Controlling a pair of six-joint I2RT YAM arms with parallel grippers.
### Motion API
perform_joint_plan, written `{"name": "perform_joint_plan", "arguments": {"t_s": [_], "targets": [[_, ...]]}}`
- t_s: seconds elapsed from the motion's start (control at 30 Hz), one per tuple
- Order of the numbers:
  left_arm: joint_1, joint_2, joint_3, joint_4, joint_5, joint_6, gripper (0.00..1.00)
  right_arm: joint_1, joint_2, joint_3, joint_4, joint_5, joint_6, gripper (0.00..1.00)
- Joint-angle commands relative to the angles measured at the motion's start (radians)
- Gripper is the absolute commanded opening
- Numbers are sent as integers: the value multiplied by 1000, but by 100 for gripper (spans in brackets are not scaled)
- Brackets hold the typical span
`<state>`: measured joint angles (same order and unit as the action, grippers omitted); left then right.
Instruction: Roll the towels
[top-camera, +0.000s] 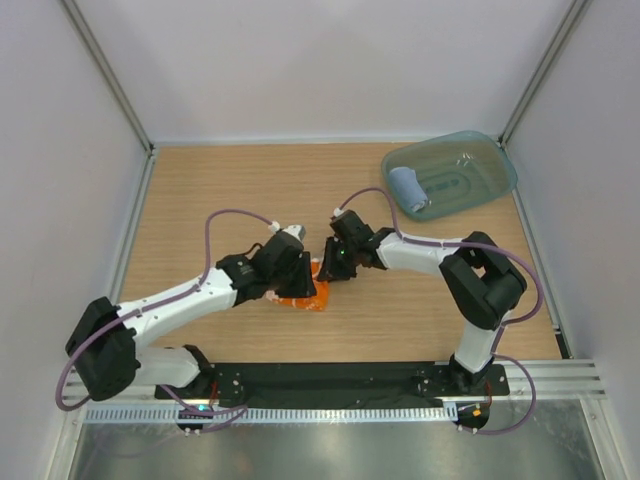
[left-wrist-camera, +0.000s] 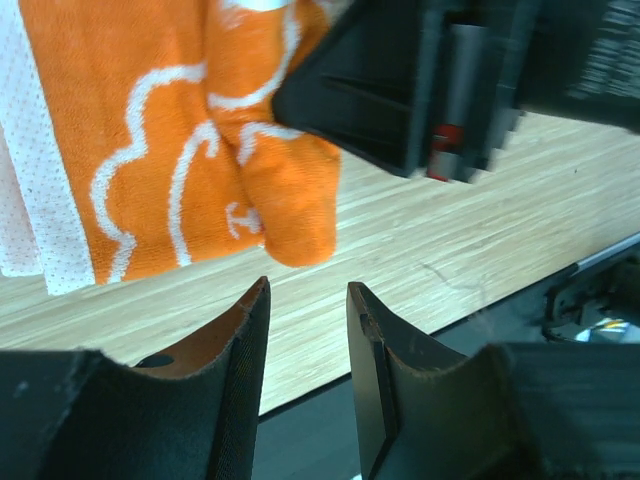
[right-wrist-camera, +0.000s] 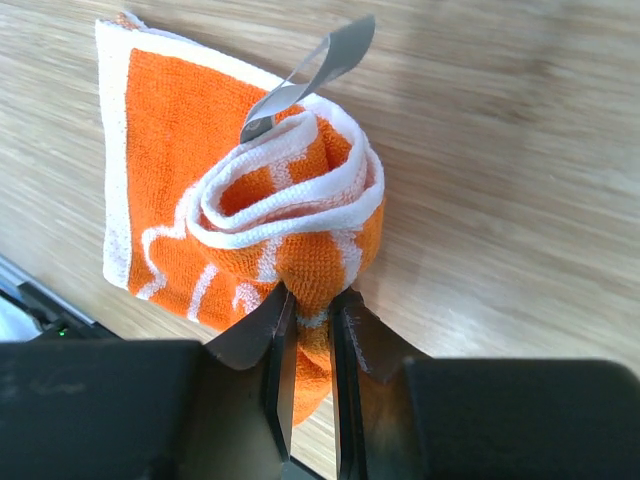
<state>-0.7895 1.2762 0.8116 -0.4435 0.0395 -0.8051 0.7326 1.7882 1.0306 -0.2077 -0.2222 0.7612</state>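
Observation:
The orange towel (top-camera: 309, 298) with white prints and white edging lies mid-table, one end wound into a loose roll (right-wrist-camera: 285, 205). My right gripper (right-wrist-camera: 310, 300) is shut on the lower fold of that roll, cloth squeezed between its jaws. My left gripper (left-wrist-camera: 308, 295) stands open just off the towel's corner (left-wrist-camera: 295, 215), over bare wood, with nothing between its fingers. In the top view the two grippers (top-camera: 300, 272) (top-camera: 333, 266) meet over the towel. The light blue towel (top-camera: 407, 189) lies rolled inside the teal tray (top-camera: 485, 165).
The tray sits at the far right corner. A grey label tag (right-wrist-camera: 310, 75) sticks up from the roll. The right gripper's black body (left-wrist-camera: 440, 90) sits just beyond the left fingers. Walls enclose the table; a black base plate (top-camera: 330, 380) runs along the near edge.

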Motion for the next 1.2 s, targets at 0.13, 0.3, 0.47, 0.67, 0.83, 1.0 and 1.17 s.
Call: {"name": "perform_joint_plan", "arguments": {"t_s": [0.13,0.3,0.47,0.67,0.83,1.0,1.17], "targets": [[-239,29,121,-64,-369,60,38,13,-49,71,-194,86,-10,20],[-320,139,169,-14,-450,96,38,16,-32,114,-248,83,-11,20],[-336,219,164,63,-429,101,37,16,-36,118,-257,81,-13,20],[-336,271,136,124,-451,98,37,16,-42,117,-257,64,-16,20],[-335,317,135,120,-477,100,40,14,-47,131,-274,61,-25,20],[-335,354,90,126,-477,70,42,13,-50,135,-291,55,-34,23],[-332,377,63,141,-477,63,43,14,-36,149,-294,38,-40,24]]}}
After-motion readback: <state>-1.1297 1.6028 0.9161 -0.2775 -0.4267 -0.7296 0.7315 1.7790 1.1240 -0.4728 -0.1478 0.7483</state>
